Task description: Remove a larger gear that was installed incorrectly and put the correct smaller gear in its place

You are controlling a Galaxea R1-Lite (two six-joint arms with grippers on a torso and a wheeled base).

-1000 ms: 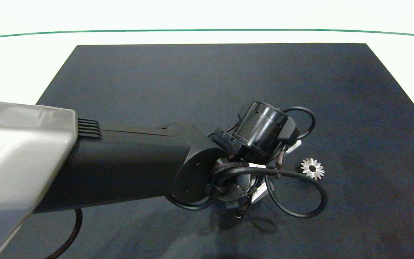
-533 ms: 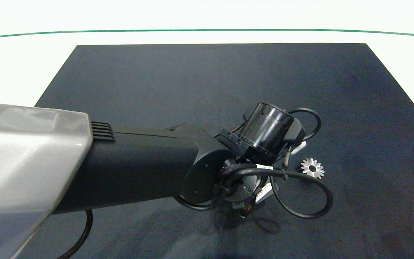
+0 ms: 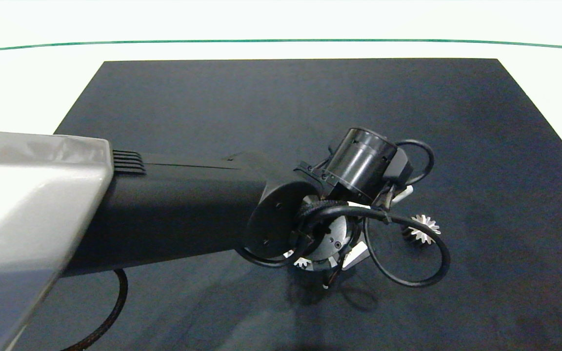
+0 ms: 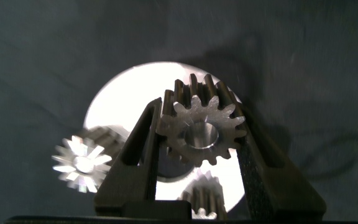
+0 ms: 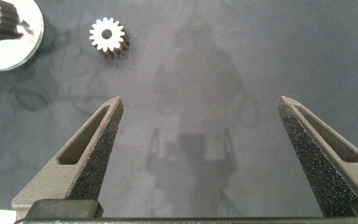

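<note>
my left end effector (image 4: 199, 112) is clenched on the smaller gear (image 4: 201, 132), one finger on each side of its blunt teeth, face up over the round silver plate (image 4: 123, 93). two like gears sit on that plate, one just beside my left finger (image 4: 79, 163) and one below my grip (image 4: 207, 194). whether my gear is already on its seat i cannot tell. the larger gear (image 5: 109, 37) lies off the plate on the dark mat (image 5: 241, 56), near my wrist. my right end effector (image 5: 201, 102) hangs released over bare mat, well apart. to seat it well, i judge i should keep the bore level and centred, come straight down, nudge the teeth into mesh with both neighbours, and let go only once it lies flat.
</note>
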